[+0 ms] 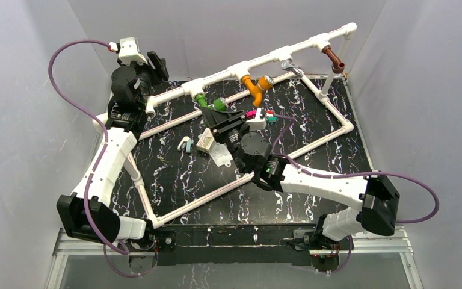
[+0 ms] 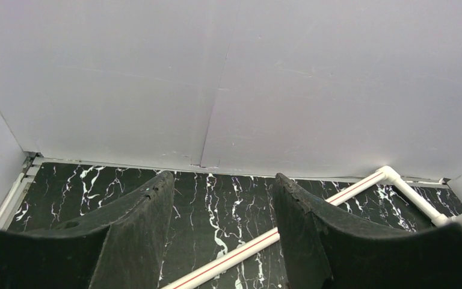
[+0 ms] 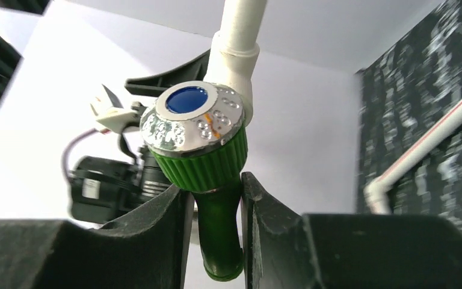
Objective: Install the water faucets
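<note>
Three water faucets hang from the raised white pipe rail [image 1: 289, 51]: a green one [image 1: 212, 103] on the left, an orange one [image 1: 255, 88] in the middle and a brown one [image 1: 335, 60] at the far right. My right gripper [image 1: 218, 114] is shut on the green faucet's spout [image 3: 219, 241], just below its ribbed collar and chrome, blue-centred cap [image 3: 192, 120]. The threaded end sits at the white tee [image 3: 236, 57]. My left gripper [image 1: 158, 66] hovers at the back left corner. Its jaws [image 2: 222, 176] stand open with nothing between them, above the black marbled board [image 2: 216, 205].
A chrome fitting [image 1: 290, 65] sits on the rail between the orange and brown faucets. Loose small parts lie mid-board: a white block [image 1: 205, 142], a teal-and-white piece [image 1: 184, 144], a clear piece [image 1: 221, 156], a pink strip [image 1: 252, 112] and a small green block [image 1: 272, 118]. A low white pipe frame [image 1: 331, 135] borders the board.
</note>
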